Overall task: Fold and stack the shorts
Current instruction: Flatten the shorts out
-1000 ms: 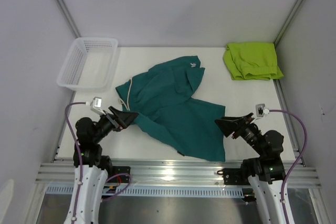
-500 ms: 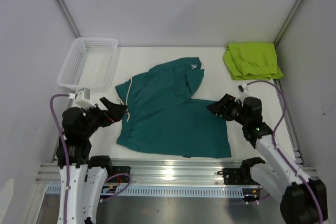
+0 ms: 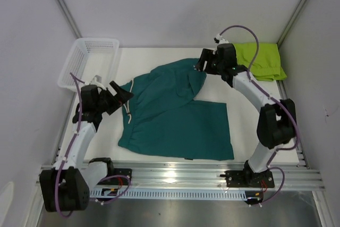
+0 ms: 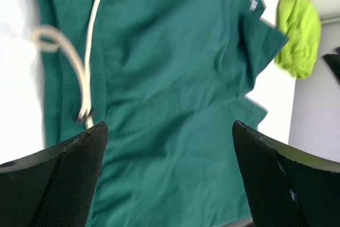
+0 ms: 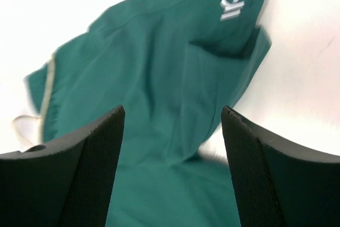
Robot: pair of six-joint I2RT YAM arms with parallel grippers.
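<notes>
Tabletop [image 3: 244, 110]: white. From my top view it carries both pairs of shorts and the basket.
Basket [image 3: 74, 65]: white plastic mesh, at the 10 o'clock corner of the tabletop. I can see its mesh floor and walls, and no cloth lies in it.
Teal shorts [image 3: 175, 115]: spread loosely across the middle of the tabletop, outside the basket. The waistband lies toward 9 o'clock, one leg points to about 1 o'clock and the other to about 4 o'clock. The cloth is rumpled where the two legs meet.
Drawstring [image 4: 87, 62]: white, trailing off the waistband at the 9 o'clock side, with part of it looped onto the bare tabletop.
Logo [image 5: 232, 9]: small and white, near the hem of the 1 o'clock leg.
Green shorts [image 3: 257, 62]: lime, bunched in a folded heap at the 2 o'clock corner, well apart from the basket and not touching the teal pair.
Left arm [image 3: 85, 126]: reaches in from 9 o'clock. Its jaws are spread wide with nothing between them, just beside the waistband; I cannot tell whether they touch it.
Right arm [image 3: 249, 86]: stretched out to 1 o'clock. Its jaws are spread over the logo leg with no cloth between them, and the green shorts are just beyond at 3 o'clock.
</notes>
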